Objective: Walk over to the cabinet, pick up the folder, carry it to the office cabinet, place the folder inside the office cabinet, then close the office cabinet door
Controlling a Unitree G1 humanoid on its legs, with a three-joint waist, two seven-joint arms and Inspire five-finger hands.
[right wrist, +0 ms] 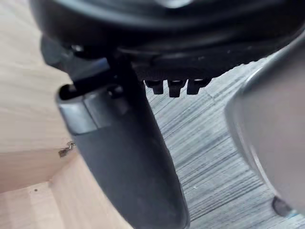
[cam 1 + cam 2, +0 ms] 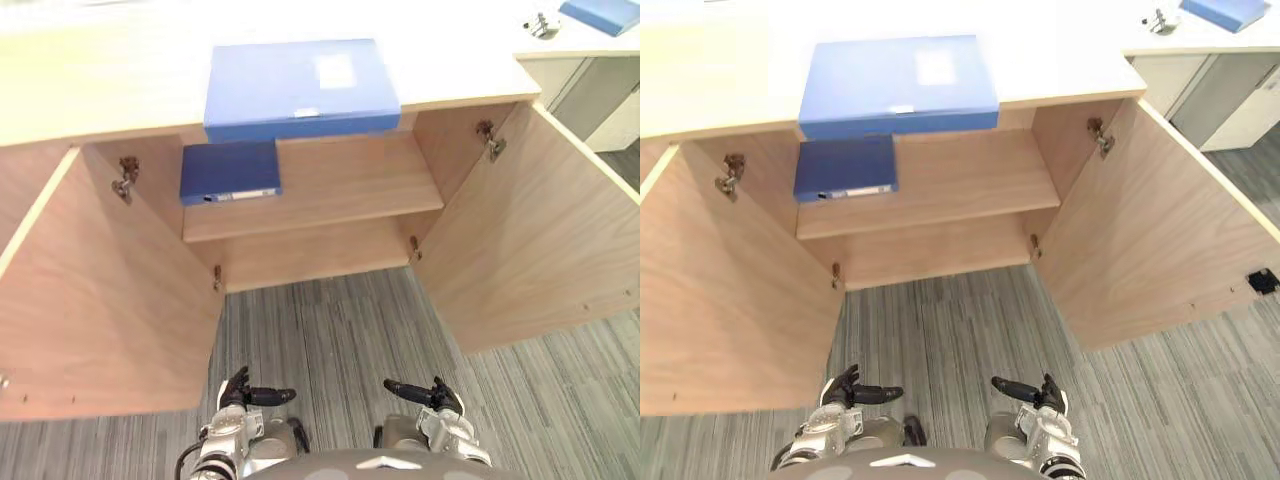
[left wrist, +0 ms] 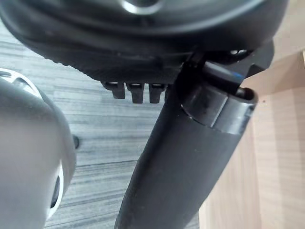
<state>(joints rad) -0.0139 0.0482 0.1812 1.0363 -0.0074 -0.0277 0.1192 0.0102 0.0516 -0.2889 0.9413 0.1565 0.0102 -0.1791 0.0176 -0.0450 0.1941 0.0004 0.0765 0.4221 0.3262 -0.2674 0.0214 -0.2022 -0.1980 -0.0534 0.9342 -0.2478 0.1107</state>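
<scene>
A large blue folder (image 2: 300, 88) lies flat on the wooden cabinet's top (image 2: 90, 90), its front edge sticking out a little over the opening. A smaller blue folder (image 2: 230, 172) rests on the left end of the shelf (image 2: 350, 185) inside the cabinet. Both cabinet doors stand wide open. My left hand (image 2: 243, 393) and right hand (image 2: 430, 394) hang low near my body above the carpet, well short of the cabinet. Their fingers are relaxed and hold nothing. Past the left thumb (image 3: 190, 143) and the right thumb (image 1: 128, 157) I see carpet and door wood.
The open left door (image 2: 100, 290) and right door (image 2: 540, 230) flank a strip of grey striped carpet (image 2: 330, 330) in front of the cabinet. A white unit (image 2: 590, 90) stands at the far right. Another blue folder (image 2: 600, 14) lies on the counter above it.
</scene>
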